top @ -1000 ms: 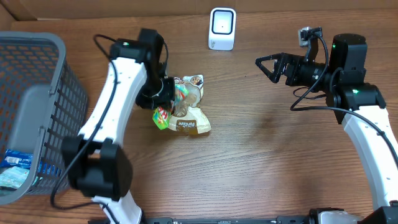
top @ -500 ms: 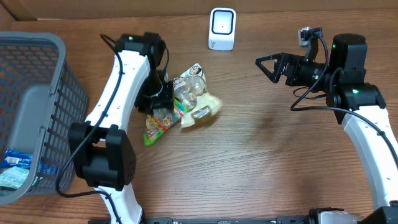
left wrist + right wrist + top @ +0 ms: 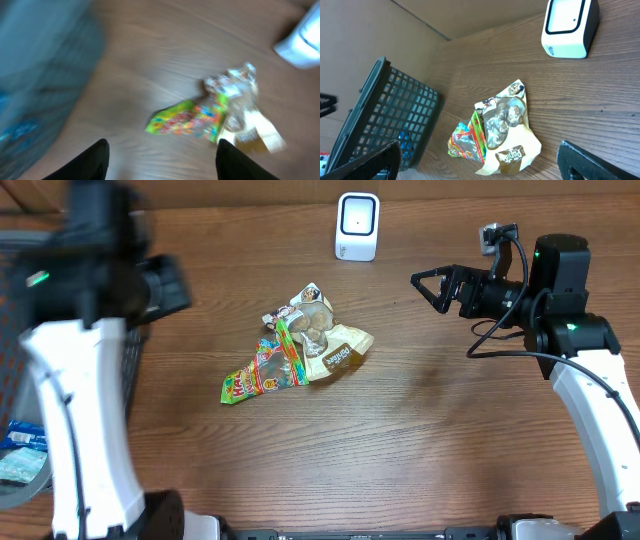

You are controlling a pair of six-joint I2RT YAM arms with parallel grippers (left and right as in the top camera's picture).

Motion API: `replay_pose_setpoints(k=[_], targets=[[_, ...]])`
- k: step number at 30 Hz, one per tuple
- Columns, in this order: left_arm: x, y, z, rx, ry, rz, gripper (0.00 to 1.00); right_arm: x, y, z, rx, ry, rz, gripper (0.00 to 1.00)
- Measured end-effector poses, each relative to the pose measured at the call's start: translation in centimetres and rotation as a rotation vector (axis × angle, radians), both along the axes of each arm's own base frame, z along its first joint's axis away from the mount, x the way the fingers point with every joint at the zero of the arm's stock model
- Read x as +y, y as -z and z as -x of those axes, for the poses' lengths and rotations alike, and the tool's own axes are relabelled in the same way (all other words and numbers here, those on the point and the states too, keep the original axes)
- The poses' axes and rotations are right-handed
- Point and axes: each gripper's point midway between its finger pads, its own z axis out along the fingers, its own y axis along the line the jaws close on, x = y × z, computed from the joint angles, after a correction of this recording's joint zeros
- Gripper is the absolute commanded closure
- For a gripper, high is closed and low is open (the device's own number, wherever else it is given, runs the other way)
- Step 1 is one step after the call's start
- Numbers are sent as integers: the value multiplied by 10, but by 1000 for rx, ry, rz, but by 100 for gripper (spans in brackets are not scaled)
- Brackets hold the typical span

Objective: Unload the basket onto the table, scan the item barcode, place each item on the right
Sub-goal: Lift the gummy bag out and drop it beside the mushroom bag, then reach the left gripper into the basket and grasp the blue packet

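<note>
Up and away swings the left arm, off the snack bundle (image 3: 300, 352) toward the tabletop's left edge, and the released bundle has spread out flat, its green packet fanned to the left. The left gripper (image 3: 162, 162) hangs above with its fingers (image 3: 97, 160) spread wide and nothing between them, while the bundle lies near the tabletop's middle, a little short of the white scanner (image 3: 357, 226) at the far edge. Over toward the right edge, the right gripper (image 3: 427, 292) hovers fully spread and empty, well apart from the bundle.
</note>
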Motion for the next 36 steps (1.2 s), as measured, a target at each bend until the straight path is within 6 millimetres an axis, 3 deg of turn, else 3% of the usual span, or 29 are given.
replay_pose_setpoints(k=[3,7,13,18,25,30,36], targets=[[47,-4,28,16,-199,-2,37,0,0,0,0,0,0,0],[101,5,51,43,-414,0,36,0,0,0,0,0,0,0],[158,45,87,135,-651,41,36,0,0,0,0,0,0,0],[196,77,101,129,-788,87,36,0,0,0,1,0,0,0],[214,138,106,164,-841,114,35,0,1,0,4,0,0,0],[222,183,117,200,-881,103,17,0,3,2,15,-1,1,0],[236,217,129,200,-921,43,11,0,3,2,12,-3,5,0]])
